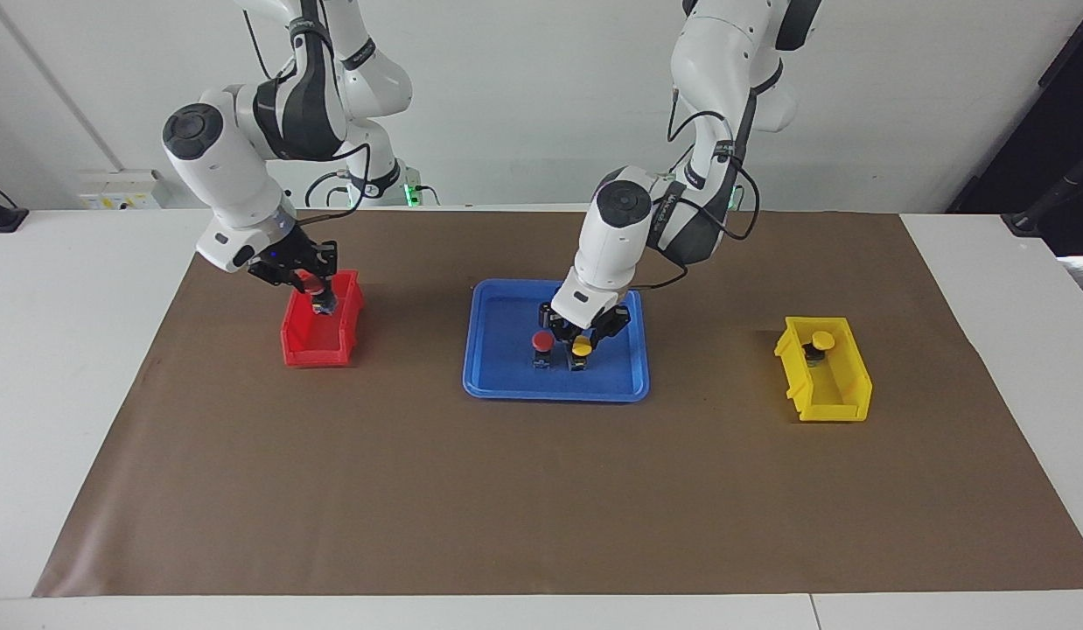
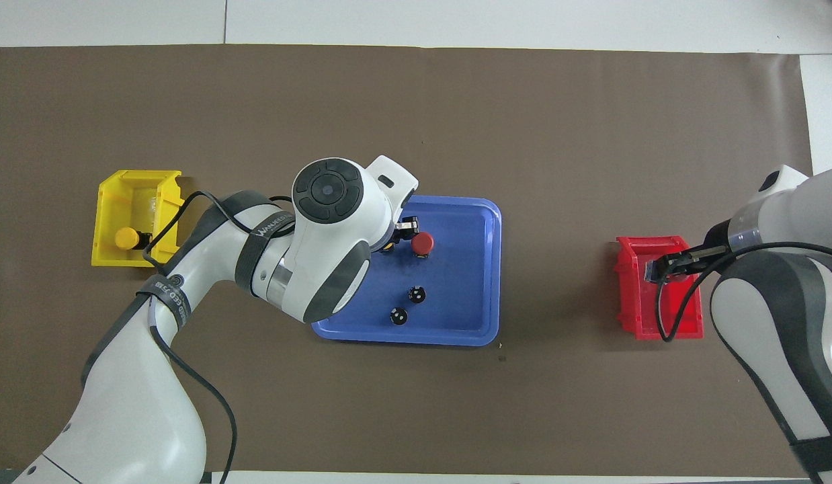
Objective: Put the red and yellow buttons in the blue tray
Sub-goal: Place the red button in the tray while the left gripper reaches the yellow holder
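The blue tray (image 1: 499, 376) lies at the middle of the brown mat (image 1: 541, 490) on the tabletop (image 1: 78, 350). Two buttons stand upright in it, side by side: a red-capped button (image 1: 541, 343) and a yellow-capped button (image 1: 581, 349), the yellow one toward the left arm's end. Two dark cylinders (image 2: 417, 294) with silvery tops stand in the same tray, nearer to the robots.

The left tool (image 1: 582, 339) is lowered into the tray, directly at the yellow-capped button. Its fingers sit close around the button's body; whether they grip it or have just parted from it cannot be told.

The right tool (image 1: 316, 294) is raised over the small red bin (image 1: 318, 346) at the right arm's end of the mat. Its fingers are closed on a second red-capped button (image 1: 314, 289), which hangs clear above the bin's rim.

The small yellow bin (image 1: 843, 398) stands at the left arm's end of the mat. A second yellow-capped button (image 1: 821, 341) rests inside it, at the end nearer to the robots.
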You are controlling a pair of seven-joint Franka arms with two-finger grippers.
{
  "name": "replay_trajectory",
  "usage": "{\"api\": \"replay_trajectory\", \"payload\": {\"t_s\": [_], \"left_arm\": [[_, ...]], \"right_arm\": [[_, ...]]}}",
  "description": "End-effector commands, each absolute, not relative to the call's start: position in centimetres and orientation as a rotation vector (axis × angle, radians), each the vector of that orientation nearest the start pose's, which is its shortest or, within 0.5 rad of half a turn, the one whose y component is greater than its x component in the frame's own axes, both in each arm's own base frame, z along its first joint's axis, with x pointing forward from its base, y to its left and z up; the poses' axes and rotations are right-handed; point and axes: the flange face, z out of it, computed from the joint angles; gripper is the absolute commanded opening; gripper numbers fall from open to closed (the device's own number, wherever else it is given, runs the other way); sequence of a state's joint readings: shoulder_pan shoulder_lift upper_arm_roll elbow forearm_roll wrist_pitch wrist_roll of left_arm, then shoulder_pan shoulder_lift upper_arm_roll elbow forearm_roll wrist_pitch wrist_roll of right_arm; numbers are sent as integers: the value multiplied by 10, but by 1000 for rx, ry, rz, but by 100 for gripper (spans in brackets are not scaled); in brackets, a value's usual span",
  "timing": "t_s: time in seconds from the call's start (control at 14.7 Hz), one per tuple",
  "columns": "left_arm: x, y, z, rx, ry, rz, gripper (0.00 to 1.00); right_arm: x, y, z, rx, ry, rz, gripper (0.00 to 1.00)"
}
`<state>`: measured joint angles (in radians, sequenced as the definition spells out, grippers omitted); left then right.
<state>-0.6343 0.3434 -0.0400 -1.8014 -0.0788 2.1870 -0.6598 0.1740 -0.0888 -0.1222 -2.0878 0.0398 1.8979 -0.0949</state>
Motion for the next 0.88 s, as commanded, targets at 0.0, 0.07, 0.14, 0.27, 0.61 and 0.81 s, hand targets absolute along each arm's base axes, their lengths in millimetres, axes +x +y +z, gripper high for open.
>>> {"api": "replay_trajectory", "payload": {"t_s": [0.0, 0.07, 0.14, 0.27, 0.61, 0.81], "left_arm": [[493, -391, 378, -3226, -67, 54, 73], [490, -389, 390, -3224, -63, 61, 75], [489, -385, 402, -3219, -64, 70, 77], [492, -364, 435, -3206, -93, 101, 84], [508, -268, 502, -3124, -35, 145, 92], [517, -176, 546, -3106, 75, 178, 98]], "right_arm": [[540, 80, 464, -3087, -92, 111, 26], [545, 95, 467, -3076, -62, 54, 26], [553, 113, 471, -3048, -42, 27, 25], [580, 156, 475, -3034, 29, -4, 23], [588, 253, 427, -3039, 31, -12, 22], [572, 283, 399, -3061, -57, 53, 23]]}}
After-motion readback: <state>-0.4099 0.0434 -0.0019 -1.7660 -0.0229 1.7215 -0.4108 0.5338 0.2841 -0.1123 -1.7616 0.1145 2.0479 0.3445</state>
